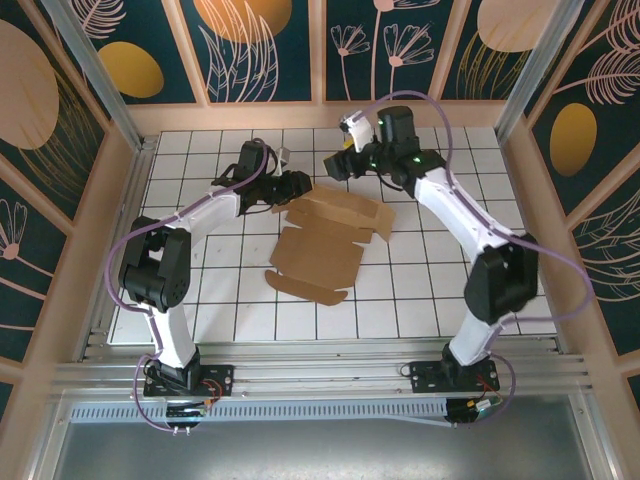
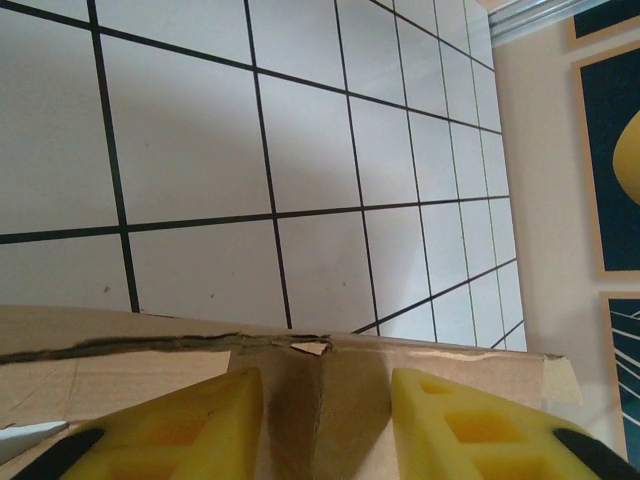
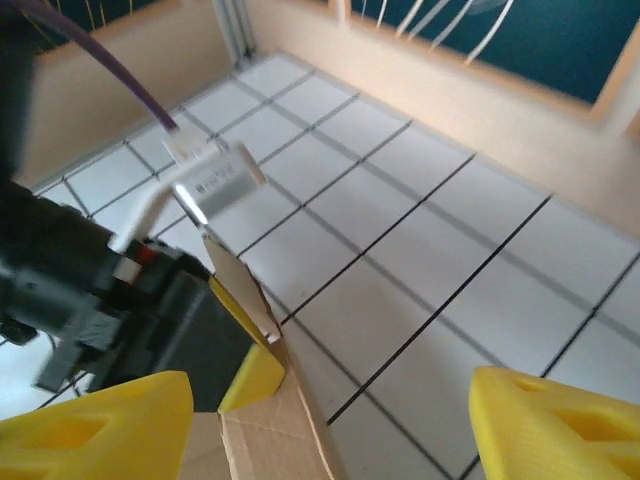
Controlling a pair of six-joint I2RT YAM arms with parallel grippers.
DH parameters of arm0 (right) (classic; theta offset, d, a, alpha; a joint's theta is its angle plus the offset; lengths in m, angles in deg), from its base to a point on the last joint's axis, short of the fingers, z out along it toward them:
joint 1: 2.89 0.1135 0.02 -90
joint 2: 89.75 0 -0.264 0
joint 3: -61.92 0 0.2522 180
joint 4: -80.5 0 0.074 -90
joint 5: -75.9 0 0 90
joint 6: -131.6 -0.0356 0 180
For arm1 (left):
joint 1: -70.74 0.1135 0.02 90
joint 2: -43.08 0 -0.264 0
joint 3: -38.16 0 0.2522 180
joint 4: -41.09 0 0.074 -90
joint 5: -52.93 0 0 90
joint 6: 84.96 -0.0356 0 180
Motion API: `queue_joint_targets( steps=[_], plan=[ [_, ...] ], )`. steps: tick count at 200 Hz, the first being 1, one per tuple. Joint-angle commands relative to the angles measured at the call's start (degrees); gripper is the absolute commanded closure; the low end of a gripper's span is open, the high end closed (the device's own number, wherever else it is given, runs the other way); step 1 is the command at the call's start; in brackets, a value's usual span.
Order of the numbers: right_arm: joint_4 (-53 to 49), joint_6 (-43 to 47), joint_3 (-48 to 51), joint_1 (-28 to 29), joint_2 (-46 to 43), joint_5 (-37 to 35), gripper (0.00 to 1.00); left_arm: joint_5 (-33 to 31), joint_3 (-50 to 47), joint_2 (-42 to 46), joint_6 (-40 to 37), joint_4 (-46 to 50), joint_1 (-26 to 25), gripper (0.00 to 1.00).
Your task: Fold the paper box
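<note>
The paper box (image 1: 325, 245) lies on the table (image 1: 430, 290), a little behind its middle. My left gripper (image 1: 298, 186) is at its far left corner. My right gripper (image 1: 336, 166) is in the air beyond its far edge, just to the right of the left one. In the left wrist view, the edge of the box lies between my left fingers (image 2: 190, 425), with the table behind it. In the right wrist view, nothing is between my right fingers (image 3: 100, 420).
</note>
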Motion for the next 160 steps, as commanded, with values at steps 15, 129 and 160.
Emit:
queue_joint_targets(
  steps=[15, 129, 160],
  plan=[
    [-17.5, 1.6, -9.8, 0.1, 11.9, 6.8, 0.28, -2.5, 1.4, -1.4, -1.3, 4.0, -0.1, 0.62],
    [-12.9, -1.9, -6.8, -3.6, 15.2, 17.4, 0.45, -10.0, -1.6, 8.2, -8.1, 4.7, 0.0, 0.15],
    [-13.5, -1.7, -7.3, -3.8, 15.9, 16.9, 0.49, -16.6, -8.5, 15.7, -16.0, 2.7, 0.0, 0.08]
  ],
)
